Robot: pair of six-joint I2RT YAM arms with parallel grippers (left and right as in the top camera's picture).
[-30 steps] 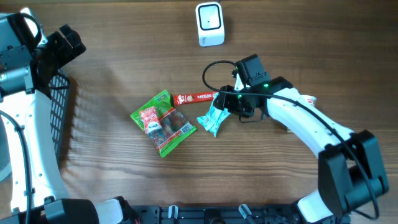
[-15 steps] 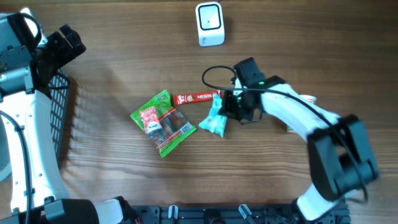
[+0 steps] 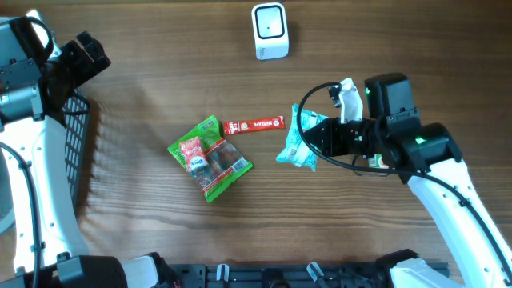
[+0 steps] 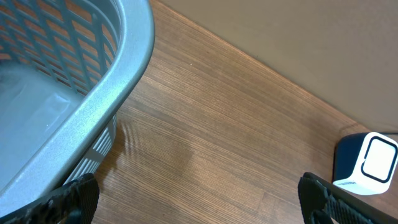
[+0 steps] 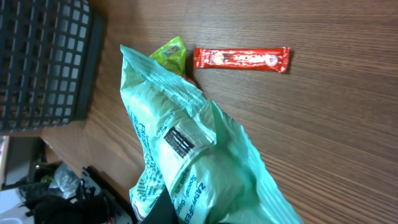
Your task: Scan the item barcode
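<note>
Overhead, the pale mint-green plastic film pouch (image 3: pixel 298 146) sits right of the worktop's centre, apparently held clear of the wood. The right gripper (image 3: pixel 320 138) has its fingers pressed together on one end of it. The right wrist view shows the printed barcode (image 5: pixel 180 142) on the pouch's crumpled face.

It is probably light, soft and slick. The film will likely buckle and swing, so a pinch on the sealed end seam suits best, leaving the code panel uncovered and fairly flat.

A red stick sachet (image 3: pixel 253 125) and a green candy bag (image 3: pixel 210 158) lie just left on the wooden worktop (image 3: pixel 160 232). The white box-shaped scanner (image 3: pixel 270 30) stands at the far edge. The left gripper (image 4: pixel 205 199) is spread wide and empty beside the blue-grey mesh basket (image 4: pixel 93 93) at the left edge.
</note>
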